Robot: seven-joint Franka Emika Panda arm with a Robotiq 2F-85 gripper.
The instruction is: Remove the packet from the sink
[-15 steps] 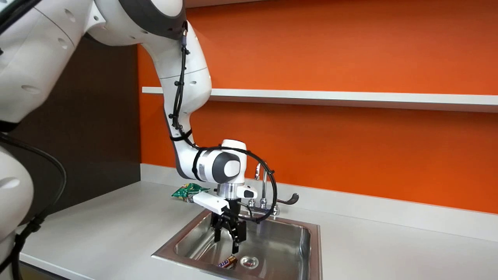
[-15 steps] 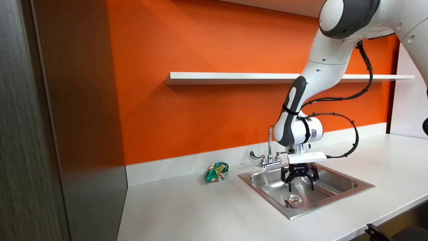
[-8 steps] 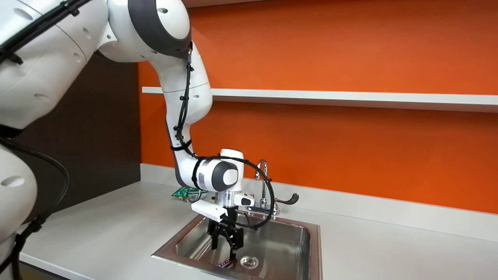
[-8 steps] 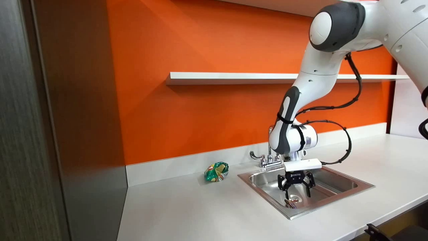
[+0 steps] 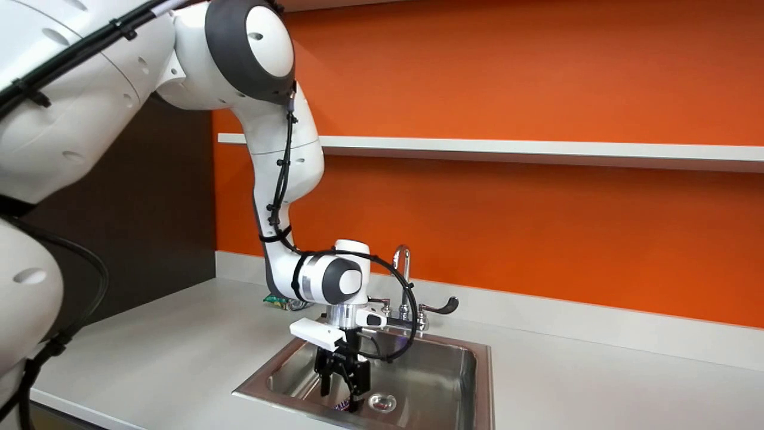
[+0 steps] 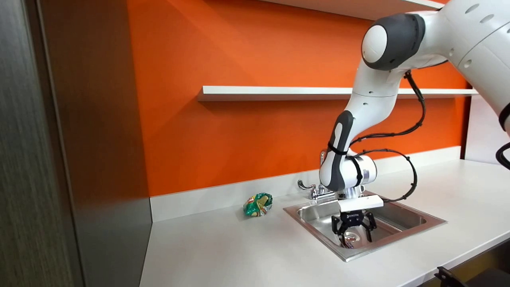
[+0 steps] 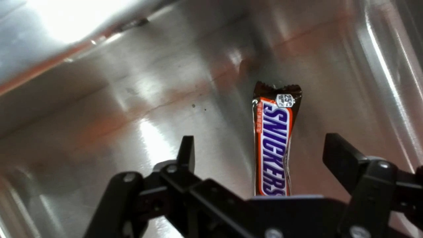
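The packet (image 7: 273, 142), a brown Snickers wrapper with a red-edged white label, lies flat on the floor of the steel sink (image 7: 185, 79). In the wrist view my gripper (image 7: 260, 142) is open, with one finger on each side of the packet and gaps on both sides. The packet's near end is hidden behind the gripper body. In both exterior views the gripper (image 5: 340, 399) (image 6: 356, 241) reaches down into the sink (image 5: 482, 388) (image 6: 428, 224). The packet (image 5: 342, 405) (image 6: 348, 244) is partly covered by a finger there.
A chrome faucet (image 5: 404, 292) (image 6: 318, 194) stands behind the basin, close to the arm. A green crinkled packet (image 5: 276, 301) (image 6: 258, 205) lies on the white countertop (image 5: 179, 358). A white shelf (image 5: 537, 147) (image 6: 279, 91) runs along the orange wall. A round drain (image 5: 382, 403) lies beside the packet.
The arm and open gripper have moved down into the sink, towards the packet, and the fingers now cover more of it. The packet has not moved.
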